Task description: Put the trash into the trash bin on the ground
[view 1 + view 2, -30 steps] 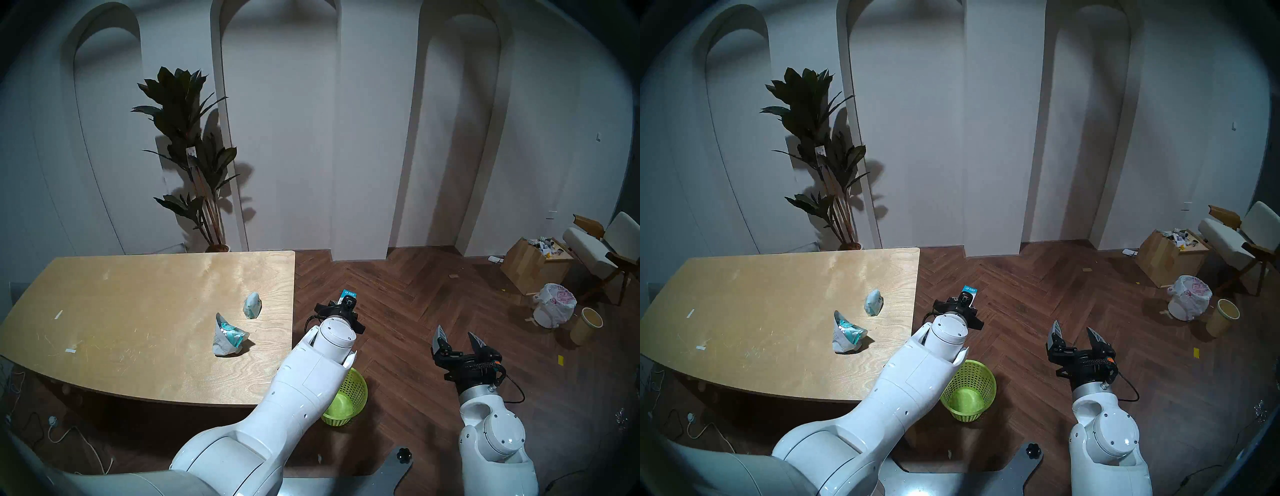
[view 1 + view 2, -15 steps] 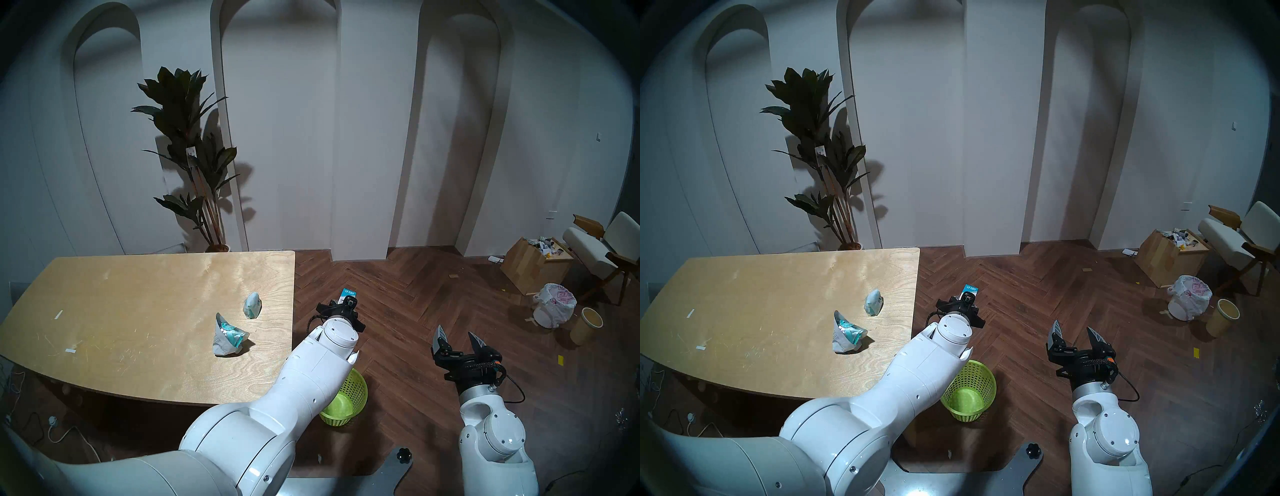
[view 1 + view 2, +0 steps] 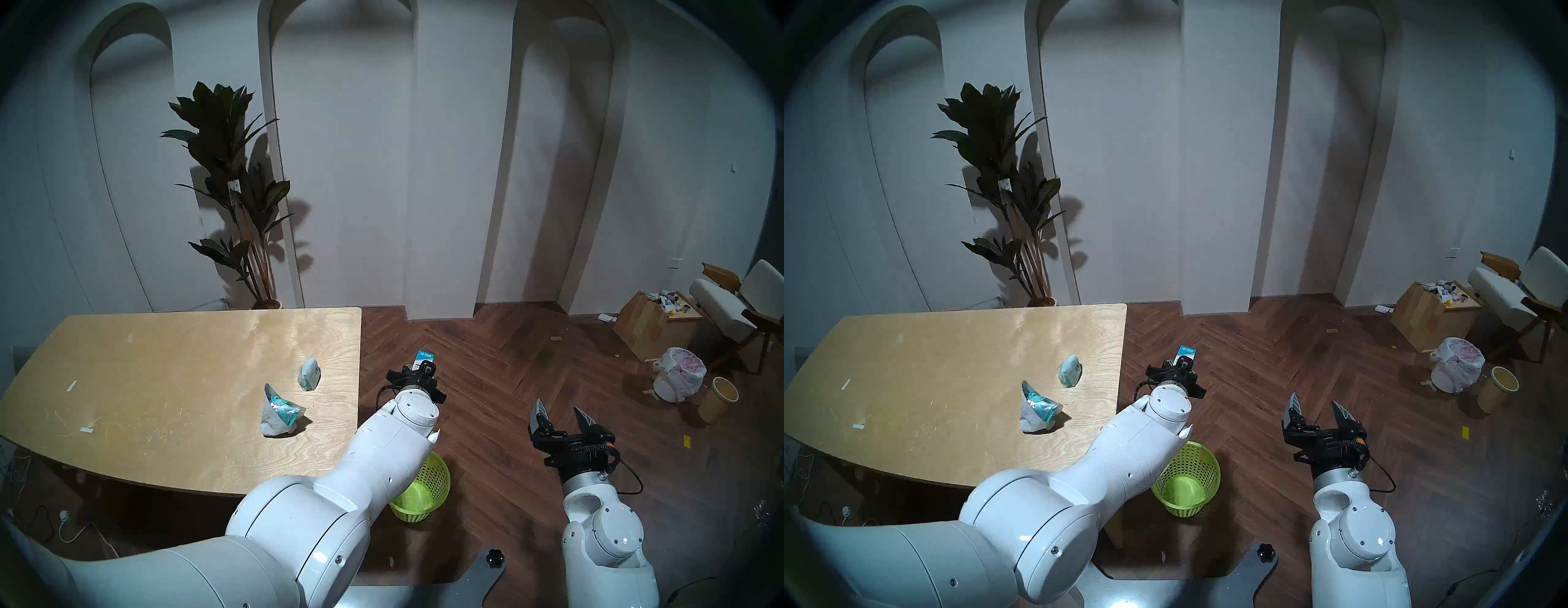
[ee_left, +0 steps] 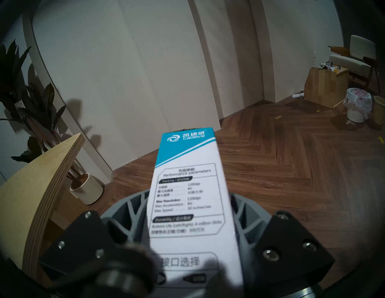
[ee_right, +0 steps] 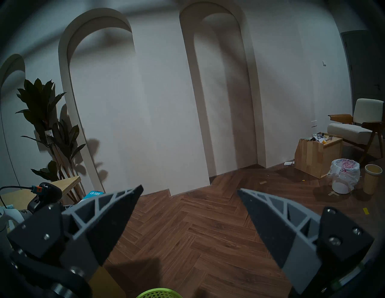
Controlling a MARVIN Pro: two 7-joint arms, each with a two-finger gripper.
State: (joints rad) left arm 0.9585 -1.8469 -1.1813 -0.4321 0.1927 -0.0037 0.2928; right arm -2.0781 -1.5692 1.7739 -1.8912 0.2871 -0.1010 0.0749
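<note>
My left gripper (image 3: pixel 423 366) is shut on the white oblong carton with teal print (image 3: pixel 424 358) (image 4: pixel 187 199) and holds it in the air past the table's right edge, farther out than the lime-green mesh bin (image 3: pixel 428 488) (image 3: pixel 1189 477) on the floor, which my left forearm partly hides. The pale mint packet (image 3: pixel 309 373) and the wrinkly silver-white bag (image 3: pixel 278 412) lie on the wooden table (image 3: pixel 148 382). My right gripper (image 3: pixel 562 414) (image 5: pixel 189 210) is open and empty, in the air to the right of the bin; the bin's rim (image 5: pixel 158 292) shows at the bottom of its view.
A potted plant (image 3: pixel 237 191) stands behind the table. At the far right are a white bin with a white-pink bag (image 3: pixel 679 373), a tan cylindrical bin (image 3: pixel 719 399), a wooden box of scraps (image 3: pixel 653 325) and a chair (image 3: pixel 738 305). Dark herringbone floor lies between.
My left elbow has swung up and to the right, and the gripper with the carton has shifted slightly farther away. The right arm has not moved.
</note>
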